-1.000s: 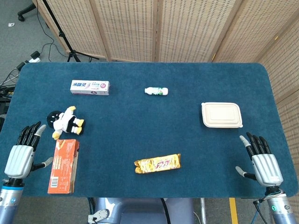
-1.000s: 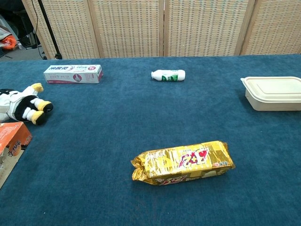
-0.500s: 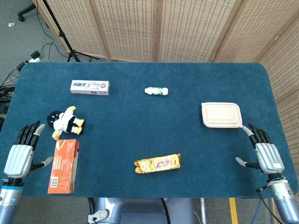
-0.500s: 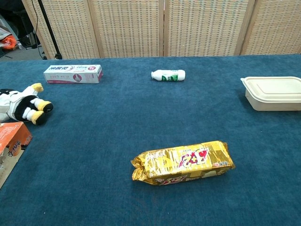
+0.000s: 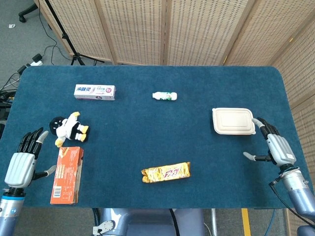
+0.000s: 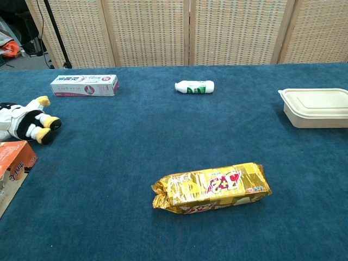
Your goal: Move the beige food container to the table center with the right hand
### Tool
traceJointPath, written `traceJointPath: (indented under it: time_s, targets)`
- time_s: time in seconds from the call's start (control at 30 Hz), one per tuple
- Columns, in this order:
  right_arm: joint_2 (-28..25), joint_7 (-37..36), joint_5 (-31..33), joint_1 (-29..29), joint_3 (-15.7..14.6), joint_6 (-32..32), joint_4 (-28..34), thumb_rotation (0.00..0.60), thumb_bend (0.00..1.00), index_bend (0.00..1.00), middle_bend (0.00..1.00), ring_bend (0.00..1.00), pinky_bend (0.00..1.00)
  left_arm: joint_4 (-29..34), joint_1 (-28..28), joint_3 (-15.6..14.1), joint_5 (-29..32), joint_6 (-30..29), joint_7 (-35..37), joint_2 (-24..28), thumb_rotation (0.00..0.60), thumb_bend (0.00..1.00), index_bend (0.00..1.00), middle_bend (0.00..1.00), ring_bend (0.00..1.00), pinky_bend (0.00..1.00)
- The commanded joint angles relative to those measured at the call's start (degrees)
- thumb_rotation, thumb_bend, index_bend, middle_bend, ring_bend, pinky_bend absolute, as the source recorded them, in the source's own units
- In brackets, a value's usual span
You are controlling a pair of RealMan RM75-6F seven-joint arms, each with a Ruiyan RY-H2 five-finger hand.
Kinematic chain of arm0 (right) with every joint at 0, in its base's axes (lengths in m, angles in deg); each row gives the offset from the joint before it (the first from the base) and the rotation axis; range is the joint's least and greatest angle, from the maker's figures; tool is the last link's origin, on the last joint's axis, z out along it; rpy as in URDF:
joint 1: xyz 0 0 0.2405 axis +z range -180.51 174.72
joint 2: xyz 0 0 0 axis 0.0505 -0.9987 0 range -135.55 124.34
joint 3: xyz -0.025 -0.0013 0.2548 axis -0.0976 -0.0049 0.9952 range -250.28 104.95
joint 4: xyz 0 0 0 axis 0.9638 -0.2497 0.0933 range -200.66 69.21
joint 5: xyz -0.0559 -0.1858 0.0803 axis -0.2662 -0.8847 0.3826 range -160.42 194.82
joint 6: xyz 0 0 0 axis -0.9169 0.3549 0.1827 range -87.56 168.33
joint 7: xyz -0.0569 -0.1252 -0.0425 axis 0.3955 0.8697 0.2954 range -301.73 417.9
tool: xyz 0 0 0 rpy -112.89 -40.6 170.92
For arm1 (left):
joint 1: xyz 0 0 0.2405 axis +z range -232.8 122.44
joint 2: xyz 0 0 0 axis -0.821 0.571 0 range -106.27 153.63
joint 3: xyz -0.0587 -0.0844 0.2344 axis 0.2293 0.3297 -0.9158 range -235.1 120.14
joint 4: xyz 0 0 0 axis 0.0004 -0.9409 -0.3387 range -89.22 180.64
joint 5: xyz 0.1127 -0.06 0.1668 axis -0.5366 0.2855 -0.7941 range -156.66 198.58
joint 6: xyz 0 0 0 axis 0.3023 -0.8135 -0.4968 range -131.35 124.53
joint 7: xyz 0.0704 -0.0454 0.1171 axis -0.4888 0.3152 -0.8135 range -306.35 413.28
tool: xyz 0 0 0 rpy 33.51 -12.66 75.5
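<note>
The beige food container (image 5: 233,121) lies closed on the right side of the blue table; the chest view shows the same container (image 6: 317,107) at its right edge. My right hand (image 5: 274,146) hovers open just right of and below it, fingertips close to the container's near right corner, holding nothing. At the table's near left edge my left hand (image 5: 23,162) is open too, fingers spread, beside an orange box. Neither hand appears in the chest view.
A gold snack packet (image 5: 166,172) lies near the front middle. A white bottle (image 5: 165,96) and a toothpaste box (image 5: 95,91) lie at the back. A cow plush (image 5: 69,129) and an orange box (image 5: 67,174) sit at the left.
My right hand has moved forward and up the table's right edge, from near the front corner to beside the container. The left hand and all objects stay put.
</note>
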Motion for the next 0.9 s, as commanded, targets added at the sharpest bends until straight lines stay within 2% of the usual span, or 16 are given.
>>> traceJointPath:
  time_s: [0.03, 0.2, 0.33, 0.9]
  targets:
    - [-2.4, -10.8, 1.8, 3.2, 2.4, -6.9, 1.0, 0.6, 0.21, 0.04, 0.0, 0.0, 0.04, 0.0, 0.0, 0.0, 0.1, 0.1, 0.2, 0.0, 0.6, 0.11, 0.0, 0.0, 0.0, 0.0]
    - [-3.4, -24.1, 2.4, 5.6, 4.0, -14.2, -0.5, 0.6, 0.21, 0.04, 0.0, 0.0, 0.04, -0.2, -0.1, -0.1, 0.0, 0.3, 0.0, -0.1, 0.6, 0.11, 0.0, 0.0, 0.0, 0.0]
    - [-2.6, -29.6, 1.6, 7.4, 4.3, -18.0, -3.8, 0.6, 0.21, 0.04, 0.0, 0.0, 0.04, -0.2, -0.2, -0.2, 0.0, 0.4, -0.2, -0.2, 0.6, 0.11, 0.0, 0.0, 0.0, 0.0]
    - [4.4, -37.5, 0.8, 13.1, 4.2, -26.8, -16.3, 0.6, 0.21, 0.04, 0.0, 0.0, 0.04, -0.1, 0.0, -0.1, -0.3, -0.4, -0.3, -0.3, 0.6, 0.11, 0.0, 0.0, 0.0, 0.0]
